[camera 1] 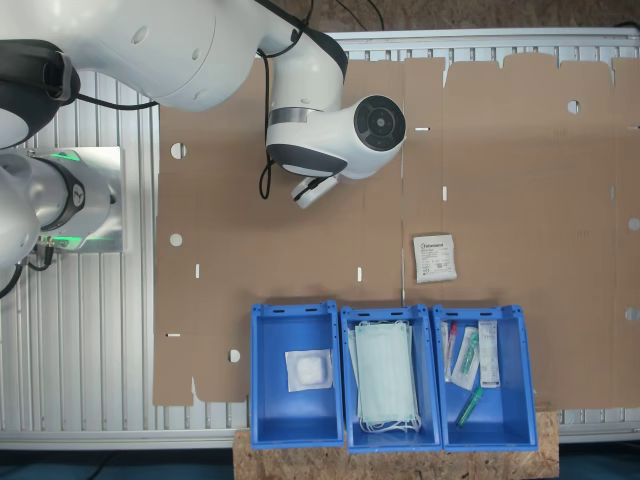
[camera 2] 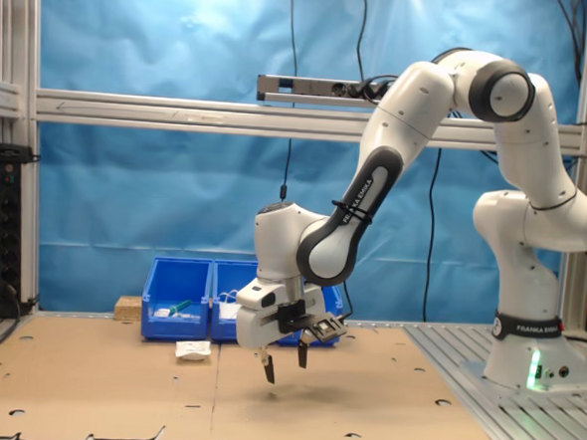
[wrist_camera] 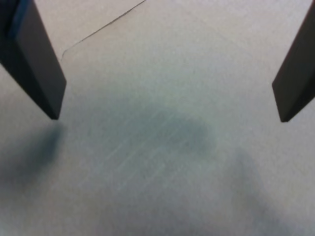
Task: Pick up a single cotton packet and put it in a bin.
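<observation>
where it lies flat — cotton packet [camera 1: 434, 257], white, printed.

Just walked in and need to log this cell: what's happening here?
A Panda arm hangs its tool open and empty over bare cardboard, touching nothing. The printed cotton packet lies flat on the cardboard, apart from the tool, just in front of the row of three blue bins. One bin holds a plain white pad, the middle one face masks, the third syringes and tubes. Nothing has been picked up yet.

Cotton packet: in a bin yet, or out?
Out. The cotton packet lies flat on the cardboard, short of the bins; the open gripper holds nothing.
</observation>
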